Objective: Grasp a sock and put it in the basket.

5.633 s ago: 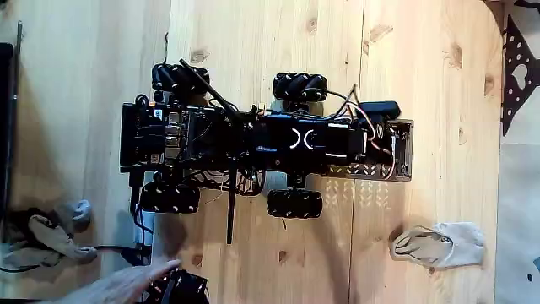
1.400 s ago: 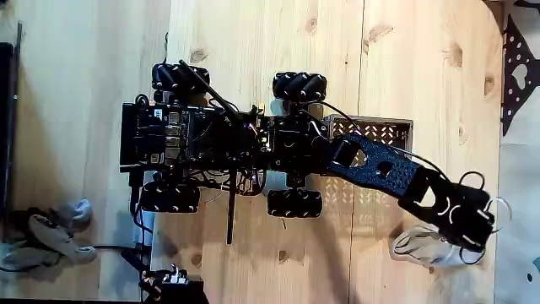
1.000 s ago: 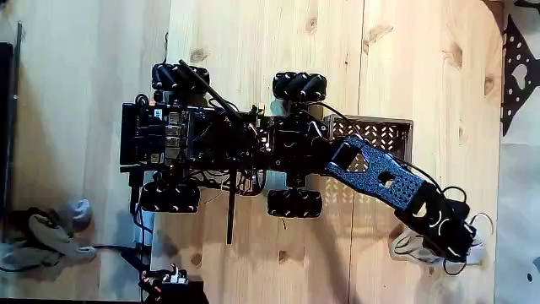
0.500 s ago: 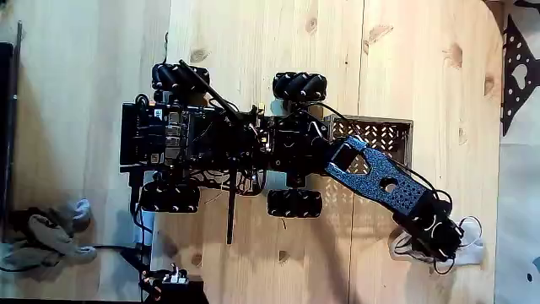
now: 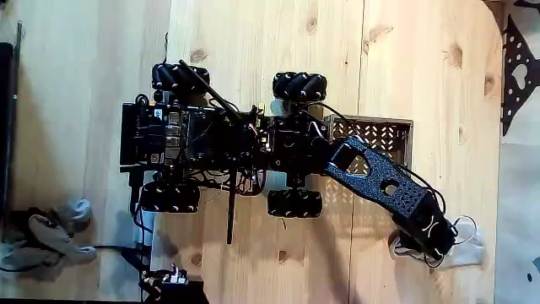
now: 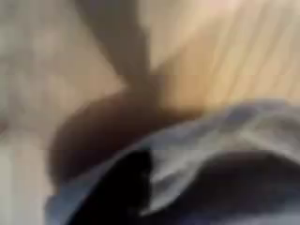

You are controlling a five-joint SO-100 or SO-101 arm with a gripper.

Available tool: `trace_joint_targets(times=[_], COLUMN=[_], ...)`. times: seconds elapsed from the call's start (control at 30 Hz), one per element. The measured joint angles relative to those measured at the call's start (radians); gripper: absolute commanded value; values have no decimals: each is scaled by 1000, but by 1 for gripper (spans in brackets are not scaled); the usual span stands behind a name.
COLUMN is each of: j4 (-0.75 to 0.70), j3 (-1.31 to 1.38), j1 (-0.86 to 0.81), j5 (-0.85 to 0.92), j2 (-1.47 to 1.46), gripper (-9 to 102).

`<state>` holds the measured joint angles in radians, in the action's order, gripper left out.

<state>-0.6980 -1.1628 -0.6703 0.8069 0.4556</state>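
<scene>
In the fixed view the pale sock [image 5: 469, 252] lies on the wood floor at the lower right, mostly covered by the arm's end. My gripper [image 5: 430, 244] is down right over the sock's middle, and its jaws are hidden under the wrist. The dark brown latticed basket [image 5: 384, 135] sits at the front of the wheeled base, and the black arm [image 5: 380, 179] reaches out across its lower edge. The wrist view is heavily blurred: pale fabric [image 6: 47, 66] very close, wood [image 6: 234, 56] at the upper right, a dark bluish shape along the bottom.
The black wheeled robot base [image 5: 211, 139] fills the middle, with a front wheel [image 5: 294, 203] left of the sock. A bundle of grey and white socks [image 5: 51, 232] lies at the lower left. A pale cloth with a black dotted print [image 5: 516, 72] lies at the right edge.
The arm unfolded from over the basket, swung out to the lower right and came down onto the sock. A hand at the bottom left has gone.
</scene>
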Motion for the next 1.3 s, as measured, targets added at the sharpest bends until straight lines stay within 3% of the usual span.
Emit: trace_joint_targets(times=[0.1, 0.23, 0.43, 0.73, 1.3], j4=[41, 103, 141, 158, -380], j3=[0, 0, 2, 2, 2], j1=[2, 17, 37, 57, 221], j5=[0, -2, -2, -48, -365], j2=[-14, -32, -41, -43, 428], gripper=[38, 15, 1, 0, 0])
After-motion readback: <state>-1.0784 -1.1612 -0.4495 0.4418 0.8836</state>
